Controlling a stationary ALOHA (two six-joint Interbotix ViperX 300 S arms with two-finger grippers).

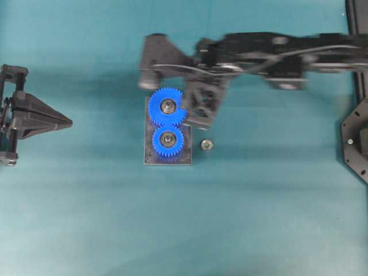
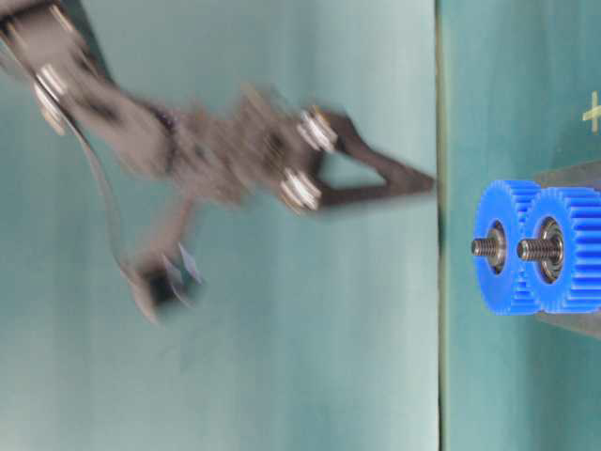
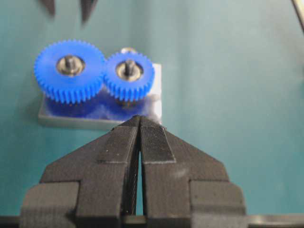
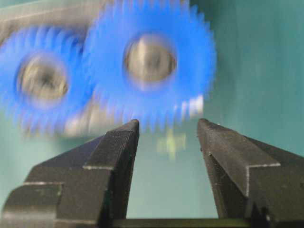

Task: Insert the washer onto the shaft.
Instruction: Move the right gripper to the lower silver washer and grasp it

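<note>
Down on the teal table (image 1: pixel 86 218): washer (image 1: pixel 207 144), small, metallic, lying flat just beside the grey base plate (image 1: pixel 150 158), at three o'clock from the smaller blue gear (image 1: pixel 168 140) in the overhead view. Not held by anything. Meshed with that gear, at twelve o'clock: larger blue gear (image 1: pixel 166 106), each on its own threaded shaft (image 2: pixel 531 249). Over the plate's far edge, blurred: right gripper (image 4: pixel 168 127), jaws parted with clear space between, empty, larger gear beyond the tips in its wrist view. Well apart at nine o'clock: left gripper (image 3: pixel 139 124), fingers pressed together, nothing between them, pointed toward the plate.
</note>
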